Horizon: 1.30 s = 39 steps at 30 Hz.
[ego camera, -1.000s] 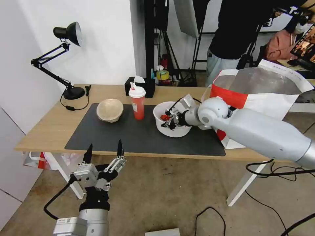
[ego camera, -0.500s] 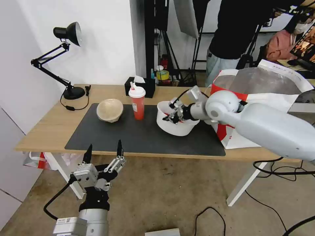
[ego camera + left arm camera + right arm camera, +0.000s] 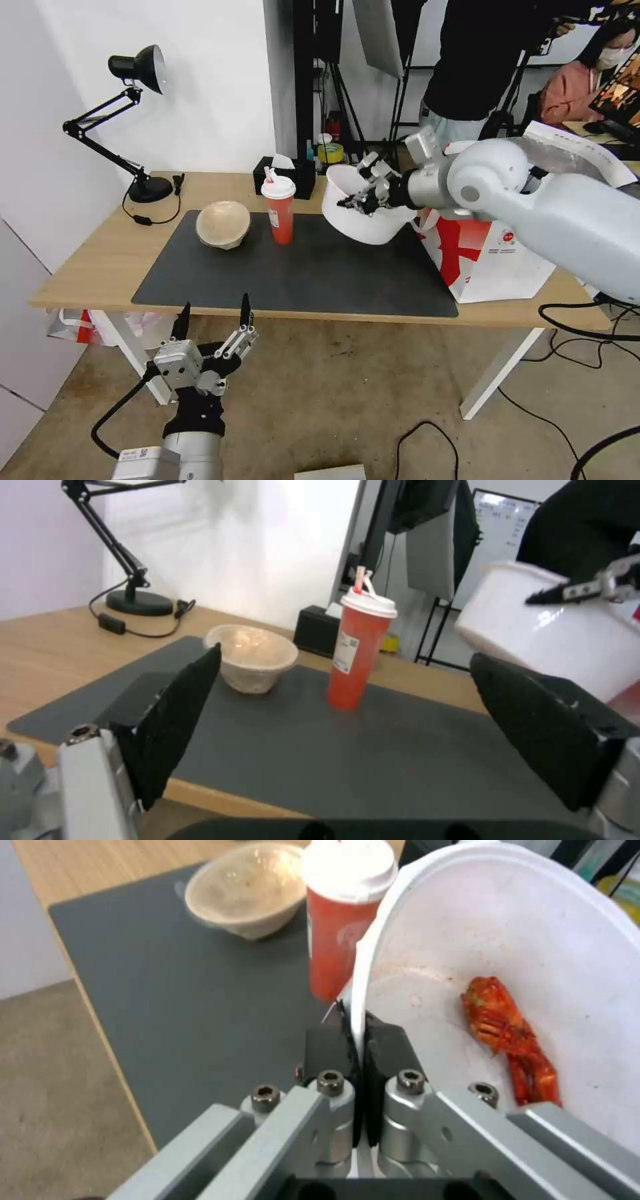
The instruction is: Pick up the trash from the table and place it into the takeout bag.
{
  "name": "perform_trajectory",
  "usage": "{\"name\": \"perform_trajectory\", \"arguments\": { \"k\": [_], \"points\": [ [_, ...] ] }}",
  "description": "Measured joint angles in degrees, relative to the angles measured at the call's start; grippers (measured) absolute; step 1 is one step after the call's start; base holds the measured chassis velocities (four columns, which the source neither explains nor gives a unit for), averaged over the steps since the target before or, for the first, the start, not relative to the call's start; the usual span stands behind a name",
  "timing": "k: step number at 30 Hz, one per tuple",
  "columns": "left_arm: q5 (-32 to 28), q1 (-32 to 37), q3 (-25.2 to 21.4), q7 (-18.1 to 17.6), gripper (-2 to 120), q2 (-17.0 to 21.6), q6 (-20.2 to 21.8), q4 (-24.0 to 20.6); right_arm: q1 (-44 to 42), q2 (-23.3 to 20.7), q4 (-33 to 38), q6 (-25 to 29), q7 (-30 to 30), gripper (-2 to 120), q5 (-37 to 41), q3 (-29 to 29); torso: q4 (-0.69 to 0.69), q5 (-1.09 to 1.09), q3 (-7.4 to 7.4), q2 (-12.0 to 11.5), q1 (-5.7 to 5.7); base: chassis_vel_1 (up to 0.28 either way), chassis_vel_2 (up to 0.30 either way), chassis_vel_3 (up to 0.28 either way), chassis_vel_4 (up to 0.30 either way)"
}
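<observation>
My right gripper (image 3: 359, 200) is shut on the rim of the wide white bowl (image 3: 363, 220), holding it tilted in the air above the dark mat (image 3: 293, 280). The right wrist view shows its fingers (image 3: 333, 1040) pinching the bowl's (image 3: 533, 940) wall, red food scraps (image 3: 510, 1040) inside. The red cup (image 3: 279, 208) with white lid and straw and the beige paper bowl (image 3: 223, 224) stand on the mat. The white and red takeout bag (image 3: 497, 257) stands at the table's right end, partly behind my right arm. My left gripper (image 3: 213, 319) is held open in front of the table's front edge.
A black desk lamp (image 3: 133, 120) stands at the table's (image 3: 93, 260) back left with its cable. The black tissue box (image 3: 287, 175) sits at the back behind the cup. People and stands are behind the table. Cables lie on the floor at right.
My right gripper has lifted the white bowl off the mat, up and toward the bag, tilting it. The left arm has barely moved.
</observation>
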Motion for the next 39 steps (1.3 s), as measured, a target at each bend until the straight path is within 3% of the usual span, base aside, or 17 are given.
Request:
{"name": "perform_trajectory", "arguments": {
  "k": [28, 39],
  "points": [
    [1.4, 2.0, 0.0, 0.1, 100, -0.8, -0.7, 0.0, 12.8, -0.2, -0.5, 0.0, -2.2, 0, 4.1, -1.6, 0.00, 0.00, 0.00, 0.0, 0.00, 0.000, 0.000, 0.000, 0.000],
    [1.2, 1.4, 0.0, 0.1, 100, -0.1, -0.7, 0.0, 14.2, -3.1, -0.9, 0.0, -4.5, 0, 2.7, -1.7, 0.00, 0.00, 0.00, 0.0, 0.00, 0.000, 0.000, 0.000, 0.000]
  ]
}}
